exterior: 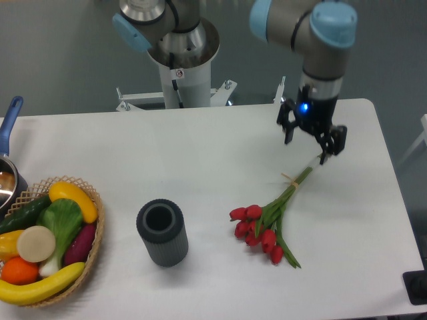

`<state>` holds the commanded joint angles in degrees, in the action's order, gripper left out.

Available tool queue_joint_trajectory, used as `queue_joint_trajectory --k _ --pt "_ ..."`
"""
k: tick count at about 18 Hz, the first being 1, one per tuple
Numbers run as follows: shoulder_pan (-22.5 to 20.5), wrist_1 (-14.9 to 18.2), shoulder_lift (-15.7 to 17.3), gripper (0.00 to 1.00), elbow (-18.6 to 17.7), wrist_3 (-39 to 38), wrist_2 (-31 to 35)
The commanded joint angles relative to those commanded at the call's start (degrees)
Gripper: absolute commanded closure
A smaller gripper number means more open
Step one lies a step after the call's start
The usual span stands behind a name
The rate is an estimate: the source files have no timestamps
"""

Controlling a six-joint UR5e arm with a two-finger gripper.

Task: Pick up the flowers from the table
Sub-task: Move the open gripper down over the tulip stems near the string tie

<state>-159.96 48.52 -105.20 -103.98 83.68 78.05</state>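
Currently the end effector hangs over the far right part of the bench, its two fingers spread apart and holding nothing. One fingertip sits over the cut end of the stems; how far above, and whether it touches them, I cannot tell.

The flowers lie flat on the bench, right of centre, well apart from the dark ribbed cylinder and the basket of fruit and vegetables at the left edge. Nothing crowds them.

Long axis: diagonal. Red heads point toward the near left, clustered low; stem ends point toward the far right, near the end effector. A tan band ties the stems about a third of the way down from the cut ends. Leaves splay out past the heads on the near side.

Step in hand, as I judge it: lining up for the grasp. To do it well:
- turn the fingers so they close across the stem axis, not along it;
- shift down the stems toward the tan band, where the bundle is tightest and least likely to scatter;
- descend until the fingertips straddle the stems close to the bench surface, without digging in;
- close gently, stems look crushable;
- expect the heavy head end to droop on lifting.
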Motion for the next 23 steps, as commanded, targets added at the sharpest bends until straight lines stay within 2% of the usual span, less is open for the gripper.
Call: queue_joint_trajectory --k 4,7,16,23 --pt "1.14 -0.18 -3.34 0.00 1.14 -1.15 0.00" --pt "1.84 -2.10 -5.45 0.00 0.89 -1.15 0.00" --pt "3.16 -3.08 -9.15 0.00 -0.26 -1.41 0.17" --pt "3.08 -3.08 -10.29 0.00 -1.67 -1.50 0.18"
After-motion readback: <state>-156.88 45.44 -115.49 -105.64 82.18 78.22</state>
